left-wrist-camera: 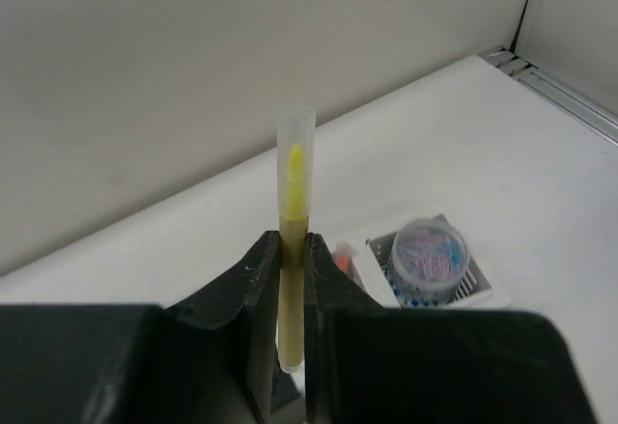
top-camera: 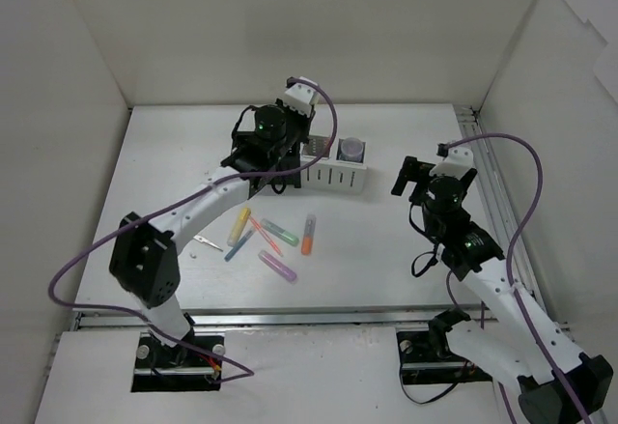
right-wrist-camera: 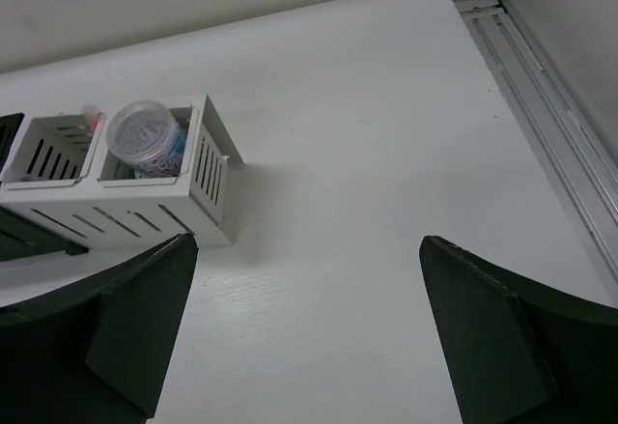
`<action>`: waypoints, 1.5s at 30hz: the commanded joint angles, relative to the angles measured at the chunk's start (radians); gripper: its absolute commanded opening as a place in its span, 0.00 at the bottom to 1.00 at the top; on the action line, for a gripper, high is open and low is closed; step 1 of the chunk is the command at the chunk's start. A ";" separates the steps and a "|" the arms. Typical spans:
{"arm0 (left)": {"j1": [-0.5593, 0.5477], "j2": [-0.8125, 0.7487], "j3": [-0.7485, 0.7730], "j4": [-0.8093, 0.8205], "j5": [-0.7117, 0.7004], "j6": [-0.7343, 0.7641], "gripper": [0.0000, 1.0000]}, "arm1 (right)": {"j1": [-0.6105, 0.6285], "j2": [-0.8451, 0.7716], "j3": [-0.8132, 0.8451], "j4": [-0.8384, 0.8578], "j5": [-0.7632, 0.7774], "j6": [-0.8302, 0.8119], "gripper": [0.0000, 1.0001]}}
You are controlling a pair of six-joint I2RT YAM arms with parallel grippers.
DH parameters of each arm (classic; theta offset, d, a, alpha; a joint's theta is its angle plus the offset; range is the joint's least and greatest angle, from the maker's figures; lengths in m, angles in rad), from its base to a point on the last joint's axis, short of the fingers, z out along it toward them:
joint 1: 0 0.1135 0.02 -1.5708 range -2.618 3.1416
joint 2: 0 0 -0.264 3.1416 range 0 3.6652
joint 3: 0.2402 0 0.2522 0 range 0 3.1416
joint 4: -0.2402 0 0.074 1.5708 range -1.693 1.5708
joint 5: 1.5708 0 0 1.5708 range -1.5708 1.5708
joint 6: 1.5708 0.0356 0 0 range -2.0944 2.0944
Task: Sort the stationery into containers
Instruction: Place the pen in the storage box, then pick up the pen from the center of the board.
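Six loose pieces lie in a cluster on the near-middle of the table (top-camera: 386,250): a pale yellow stick (top-camera: 238,225), a blue one (top-camera: 238,246), a thin orange pen (top-camera: 266,236), a green marker (top-camera: 280,232), an orange marker (top-camera: 308,234) and a pink-purple marker (top-camera: 277,267).

The left gripper (left-wrist-camera: 293,250) has its fingers pinched on a yellow marker (left-wrist-camera: 294,168), upright and held above the far side, just left of the white organiser (top-camera: 333,175). That organiser holds a clear tub of coloured clips (left-wrist-camera: 432,250) in its right compartment and something orange-tipped in its left.

A dark slatted edge (right-wrist-camera: 24,234) beside it is probably the black organiser, mostly hidden. So the sorting looks barely begun.

The right gripper (right-wrist-camera: 307,250) hangs with its fingers spread wide and empty, well right of the organisers.

The table is plain white, walled by white panels, with a metal rail (right-wrist-camera: 541,76) along the right edge.
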 commanded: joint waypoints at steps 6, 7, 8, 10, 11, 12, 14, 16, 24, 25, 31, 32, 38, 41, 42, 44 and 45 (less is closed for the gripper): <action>0.055 0.268 0.261 0.258 0.174 -0.072 0.00 | -0.054 -0.139 -0.079 0.094 0.089 0.028 0.98; 0.055 0.289 0.274 0.261 0.184 -0.083 0.00 | -0.060 -0.145 -0.085 0.094 0.088 0.028 0.98; 0.064 0.321 0.280 0.266 0.186 -0.097 0.00 | -0.060 -0.153 -0.088 0.092 0.080 0.029 0.98; 0.064 0.343 0.277 0.281 0.200 -0.131 0.00 | -0.070 -0.163 -0.096 0.091 0.077 0.029 0.98; 0.064 0.347 0.263 0.292 0.206 -0.139 0.00 | -0.071 -0.163 -0.097 0.091 0.069 0.029 0.98; 0.064 0.346 0.227 0.325 0.209 -0.143 0.00 | -0.074 -0.160 -0.097 0.092 0.069 0.029 0.98; 0.064 0.337 0.162 0.379 0.203 -0.157 0.00 | -0.079 -0.147 -0.094 0.094 0.065 0.031 0.98; 0.064 0.314 0.119 0.407 0.195 -0.166 0.00 | -0.079 -0.136 -0.093 0.095 0.052 0.029 0.98; 0.064 0.288 0.028 0.416 0.181 -0.165 0.40 | -0.094 -0.114 -0.087 0.091 0.017 0.029 0.98; 0.064 0.276 0.025 0.410 0.186 -0.168 0.43 | -0.096 -0.123 -0.087 0.089 0.003 0.028 0.98; 0.064 0.110 -0.007 0.268 0.253 -0.136 0.74 | -0.097 -0.157 -0.084 0.078 -0.064 0.010 0.98; 0.064 0.079 -0.017 0.219 0.273 -0.111 0.82 | -0.097 -0.159 -0.079 0.068 -0.081 0.000 0.98; 0.055 -0.197 -0.212 -0.174 0.179 -0.135 0.99 | -0.100 -0.130 -0.068 0.015 -0.129 0.000 0.98; 0.055 -0.329 -0.361 -0.320 0.071 -0.195 0.99 | -0.102 -0.119 -0.067 0.009 -0.127 0.006 0.98; 0.055 -0.388 -0.392 -0.395 0.054 -0.250 0.99 | -0.103 -0.113 -0.064 0.003 -0.126 0.002 0.98; 0.055 -0.451 -0.508 -0.447 -0.015 -0.309 0.99 | -0.105 -0.107 -0.053 -0.015 -0.127 0.003 0.98; 0.055 -0.515 -0.587 -0.478 -0.018 -0.350 1.00 | -0.105 -0.102 -0.054 -0.014 -0.132 0.002 0.98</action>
